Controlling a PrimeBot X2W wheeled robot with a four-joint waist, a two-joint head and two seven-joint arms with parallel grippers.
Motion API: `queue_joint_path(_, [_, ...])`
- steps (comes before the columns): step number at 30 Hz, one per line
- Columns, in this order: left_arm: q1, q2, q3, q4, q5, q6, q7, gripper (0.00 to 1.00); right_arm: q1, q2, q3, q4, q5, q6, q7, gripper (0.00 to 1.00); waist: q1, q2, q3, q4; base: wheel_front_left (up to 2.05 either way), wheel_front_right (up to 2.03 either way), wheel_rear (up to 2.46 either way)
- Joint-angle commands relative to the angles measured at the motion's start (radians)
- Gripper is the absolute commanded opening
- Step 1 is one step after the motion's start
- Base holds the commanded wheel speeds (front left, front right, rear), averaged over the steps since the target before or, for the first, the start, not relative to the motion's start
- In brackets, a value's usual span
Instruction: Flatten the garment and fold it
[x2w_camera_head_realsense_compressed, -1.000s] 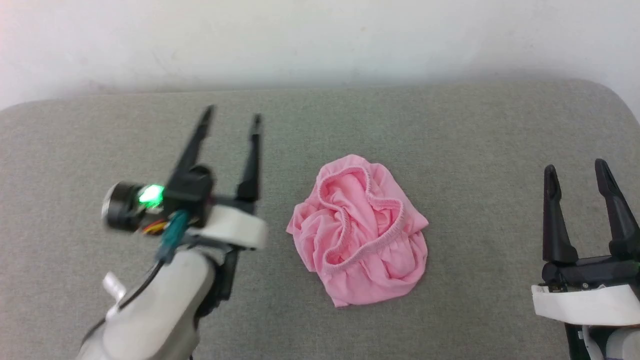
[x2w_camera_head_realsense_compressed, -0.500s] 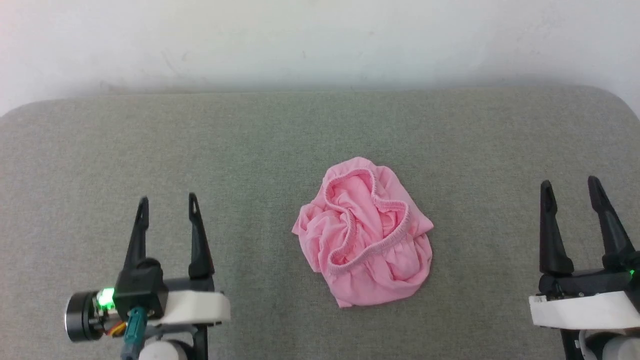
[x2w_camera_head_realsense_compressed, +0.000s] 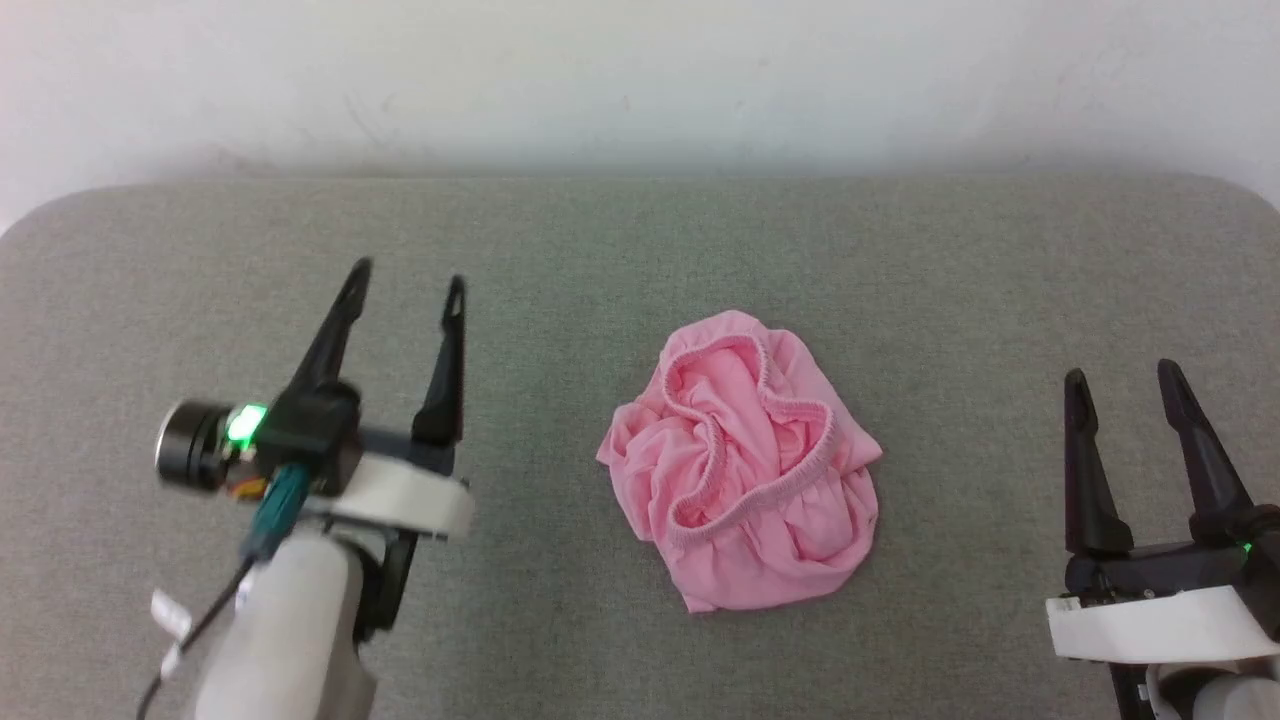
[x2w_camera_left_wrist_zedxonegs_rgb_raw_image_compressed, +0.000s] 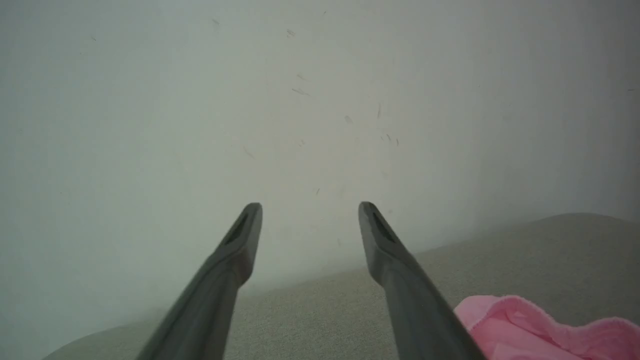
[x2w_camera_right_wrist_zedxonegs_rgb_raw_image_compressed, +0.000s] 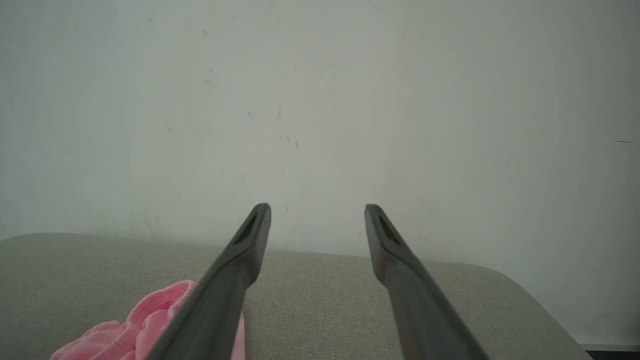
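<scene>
Garment (x2w_camera_head_realsense_compressed: 740, 460) stays crumpled; left hand (x2w_camera_head_realsense_compressed: 408, 276) advanced.

Place: looked like a bare test corner (home or lab unclear)
Surface: grey fabric pad (x2w_camera_head_realsense_compressed: 640, 240), rounded corners
Backdrop: scuffed white wall (x2w_camera_head_realsense_compressed: 640, 80)

the shorts (x2w_camera_head_realsense_compressed: 745, 460) are light pink and soft, bunched in a crumpled heap near the middle of the grey surface (x2w_camera_head_realsense_compressed: 600, 250), with the gathered elastic waistband (x2w_camera_head_realsense_compressed: 765, 410) looping open on top, facing up.
</scene>
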Motion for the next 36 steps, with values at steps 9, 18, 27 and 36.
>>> queue_joint_path(9, [-0.371, 0.029, -0.176, 0.397, 0.032, -0.152, 0.201, 1.00, -0.041, 0.003, 0.011, 0.001, -0.001, -0.002, -0.005, 1.00, 0.0000, 0.0000, 0.047, -0.068, 0.00, 0.00, 0.00])
queue_joint_path(18, [-0.623, 0.093, -0.656, 0.559, -0.361, -0.162, 0.629, 1.00, -0.084, 0.003, 0.026, 0.006, 0.014, -0.002, -0.005, 1.00, 0.0000, 0.0000, 0.119, -0.152, 0.00, 0.00, 0.00])
queue_joint_path(27, [-0.807, 0.183, -0.989, 0.566, -0.637, -0.162, 0.879, 1.00, -0.143, 0.003, 0.041, 0.007, 0.029, -0.002, -0.005, 1.00, 0.0000, 0.0000, 0.220, -0.217, 0.00, 0.00, 0.00])
queue_joint_path(36, [-0.800, 0.231, -1.097, 0.505, -0.662, -0.162, 1.002, 0.00, -0.164, 0.003, 0.040, 0.020, 0.043, -0.002, -0.005, 1.00, 0.0000, 0.0000, 0.251, -0.233, 0.00, 0.00, 0.00])
